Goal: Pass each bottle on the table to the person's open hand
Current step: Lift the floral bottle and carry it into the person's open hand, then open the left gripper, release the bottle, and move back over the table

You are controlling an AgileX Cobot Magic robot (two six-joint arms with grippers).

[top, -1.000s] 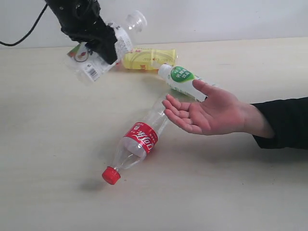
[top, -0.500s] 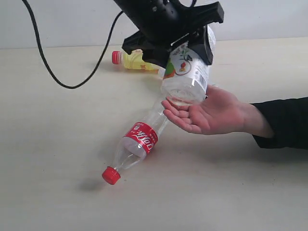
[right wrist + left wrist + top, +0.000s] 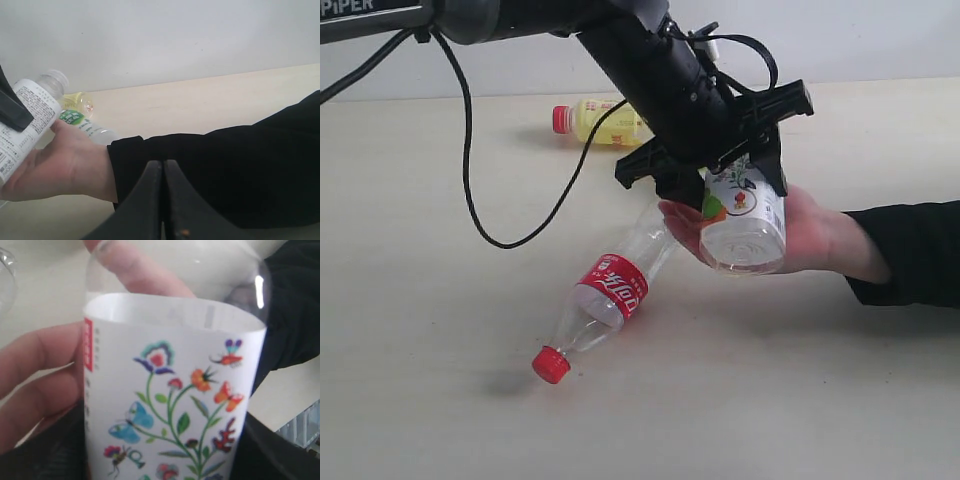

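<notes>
My left gripper (image 3: 732,185) is shut on the clear bottle with the white floral label (image 3: 745,215), holding it down onto the person's open hand (image 3: 815,235). In the left wrist view that bottle (image 3: 175,390) fills the frame, with the hand's fingers (image 3: 35,375) behind it. The clear bottle with red label and cap (image 3: 610,290) lies on the table (image 3: 440,300) in front of the hand. The yellow bottle (image 3: 600,120) lies at the back. The white, green-labelled bottle (image 3: 80,121) shows only in the right wrist view, behind the hand (image 3: 65,160). My right gripper (image 3: 162,167) is shut and empty.
The person's black sleeve (image 3: 910,255) stretches in from the right and lies just ahead of my right gripper (image 3: 225,170). A black cable (image 3: 470,190) hangs from the left arm over the table. A pale wall (image 3: 880,40) bounds the far edge.
The left gripper carried the floral bottle from the back left across to the right and lowered it into the open palm. The other bottles and the hand stayed put.
</notes>
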